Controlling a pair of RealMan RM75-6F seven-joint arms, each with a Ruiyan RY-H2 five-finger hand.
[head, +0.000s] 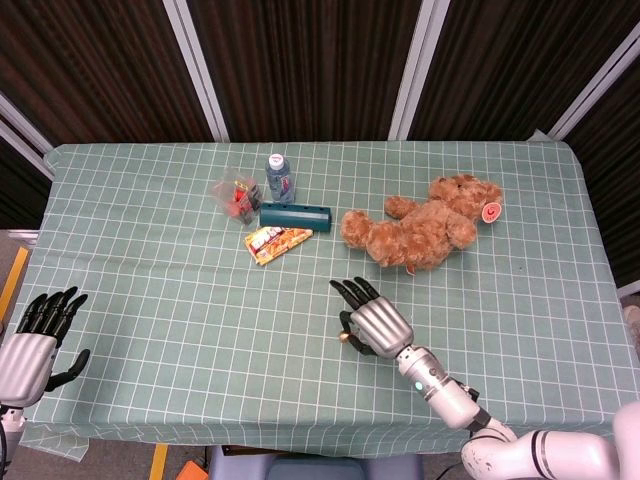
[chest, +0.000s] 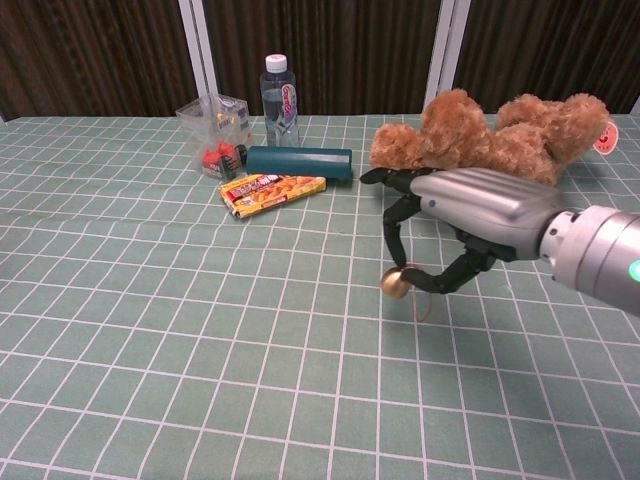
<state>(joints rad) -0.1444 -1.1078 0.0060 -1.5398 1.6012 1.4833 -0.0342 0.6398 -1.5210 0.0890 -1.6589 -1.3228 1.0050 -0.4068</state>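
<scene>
A small gold ball (chest: 395, 282) is pinched between the thumb and a fingertip of the right hand (chest: 470, 215), hanging just clear of the checked tablecloth (chest: 150, 330) near the middle of the table. A thin loop of string trails beneath it, which suggests some sort of bauble or bell; it is too small to say which. The pinch looks right for something this tiny, since a full grasp would swallow it. The remaining fingers stretch forward close together, beyond the ball without touching it. From the head view the same hand (head: 378, 323) sits palm down, the ball (head: 343, 337) peeking out at its edge.

Just behind the hand lies a brown teddy bear (chest: 490, 140), flopped on its side, close but not touching. Further back to the left are a dark teal case (chest: 299, 163), a yellow snack packet (chest: 272, 190) resting against it, a clear plastic bag (chest: 213, 130) of small things, and a water bottle (chest: 281, 100) standing upright.

The left hand (head: 35, 340) hovers off the table's near corner, fingers apart, holding nothing.
</scene>
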